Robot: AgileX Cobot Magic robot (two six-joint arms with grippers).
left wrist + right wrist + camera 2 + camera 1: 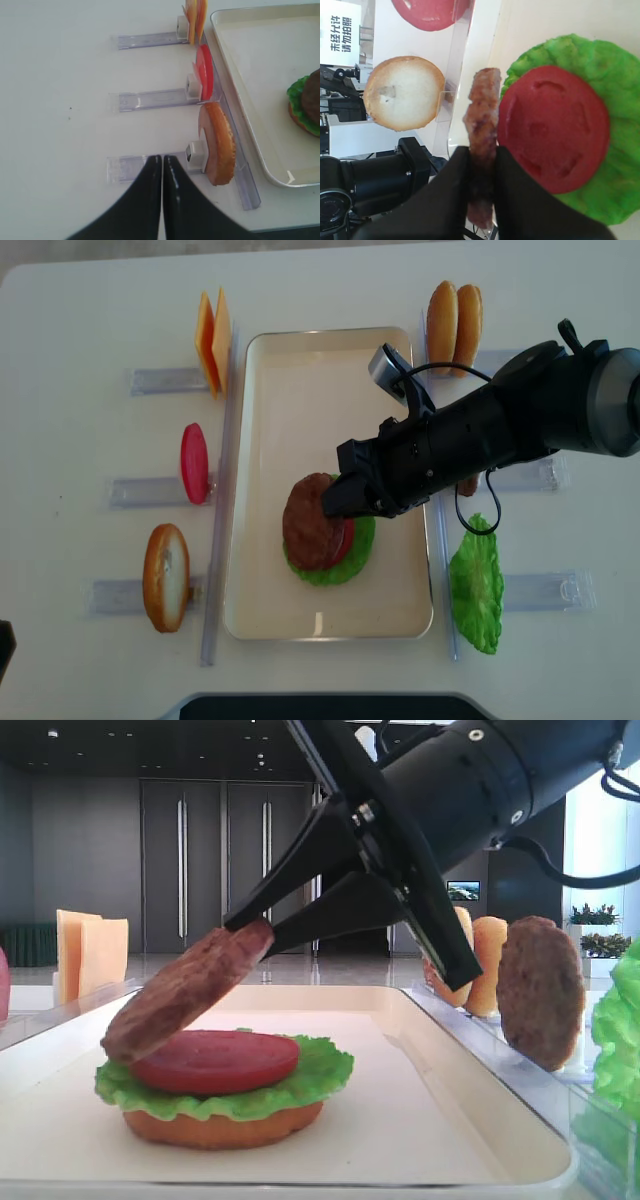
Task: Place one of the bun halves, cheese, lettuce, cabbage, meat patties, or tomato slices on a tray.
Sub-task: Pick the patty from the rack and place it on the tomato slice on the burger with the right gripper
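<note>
My right gripper (255, 932) is shut on the edge of a brown meat patty (185, 990), which hangs tilted with its low end just over a tomato slice (215, 1060). That slice lies on lettuce (325, 1070) atop a bun half (210, 1128) on the cream tray (300, 370). In the right wrist view the patty (482, 110) shows edge-on between the black fingers (455, 190), left of the tomato slice (552, 127). My left gripper (162, 159) is shut and empty over the table, left of the tray. Cabbage is out of view.
Clear racks flank the tray. On the left stand cheese (212, 340), a tomato slice (193, 462) and a bun half (165, 577). On the right stand two bun halves (453, 325), a second meat patty (540, 990) and lettuce (477, 585).
</note>
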